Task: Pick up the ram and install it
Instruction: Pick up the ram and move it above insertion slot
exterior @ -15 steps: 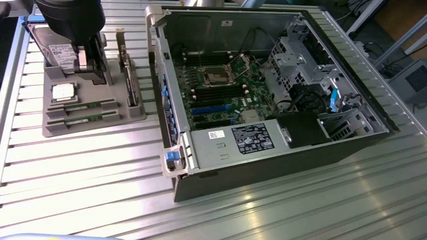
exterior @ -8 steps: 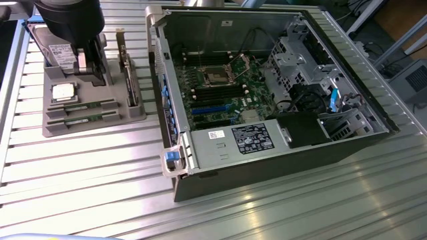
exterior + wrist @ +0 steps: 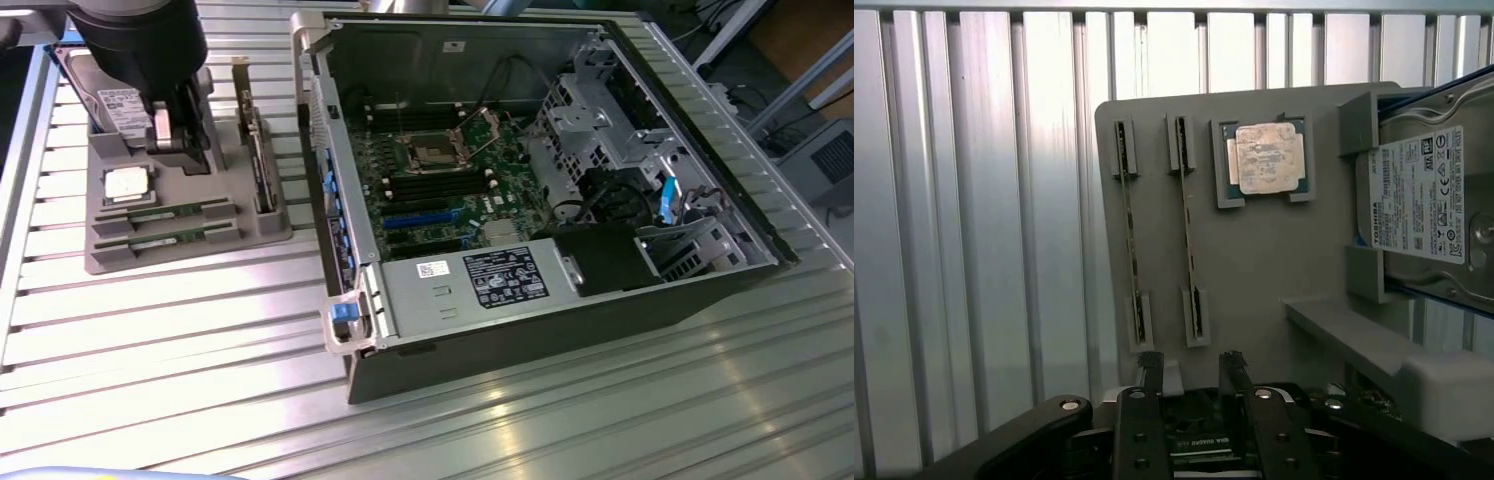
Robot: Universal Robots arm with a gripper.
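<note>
My gripper (image 3: 1191,365): jaws partly open, empty, hovering over tray (image 3: 1274,260). Ram (image 3: 1187,240) in tray slot, on edge, untouched; second stick (image 3: 1129,245) beside. Pick and install both outstanding, by my reading.

Bright overhead light, glare streaks on ribbed metal table (image 3: 561,425), computer case (image 3: 561,330) interior shadowed

A grey holder tray (image 3: 187,256) lies on the slatted aluminium table (image 3: 160,350). It carries a square silver processor chip (image 3: 1267,158), a Toshiba hard drive (image 3: 1429,200) in a slot and an upright expansion card (image 3: 258,150). Just beside the tray, at the exterior view's right, an open computer case (image 3: 561,332) shows its green motherboard (image 3: 447,185), a CPU socket (image 3: 437,152), a grey power supply (image 3: 467,283) and a blue latch (image 3: 344,318)
</note>
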